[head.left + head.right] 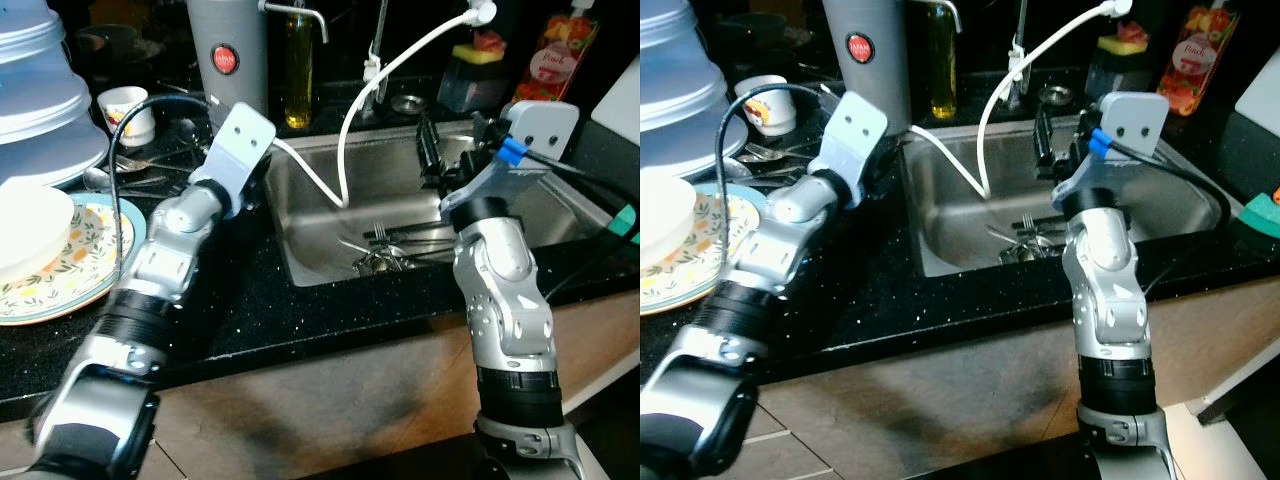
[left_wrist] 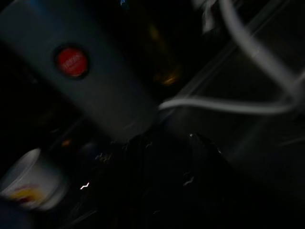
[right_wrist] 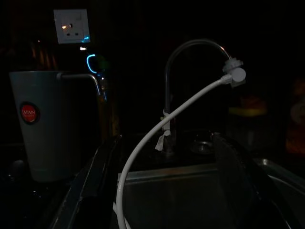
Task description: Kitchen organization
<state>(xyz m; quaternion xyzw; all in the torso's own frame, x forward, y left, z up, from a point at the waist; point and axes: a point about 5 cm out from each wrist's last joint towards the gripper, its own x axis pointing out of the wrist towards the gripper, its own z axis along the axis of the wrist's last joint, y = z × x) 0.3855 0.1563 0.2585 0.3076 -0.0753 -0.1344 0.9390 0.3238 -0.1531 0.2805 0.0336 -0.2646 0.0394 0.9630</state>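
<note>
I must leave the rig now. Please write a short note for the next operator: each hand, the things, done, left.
Left hand: over the counter at the sink's left edge, near the grey jug; fingers not visible.
Right hand: above the sink, open, holding nothing.
Things: forks and other cutlery in the sink; white hose hangs into it; patterned plate and white bowl on the counter at left.
Done: nothing picked up.
Left: cutlery and dishes, probably.

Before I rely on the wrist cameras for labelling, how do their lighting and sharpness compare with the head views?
Left eye view: evenly lit and sharp, with glints on the sink. Left wrist view: very dark and smeared; only the grey jug and white hose read. Right wrist view: dark but sharp; the faucet and wall socket are clear.
</note>
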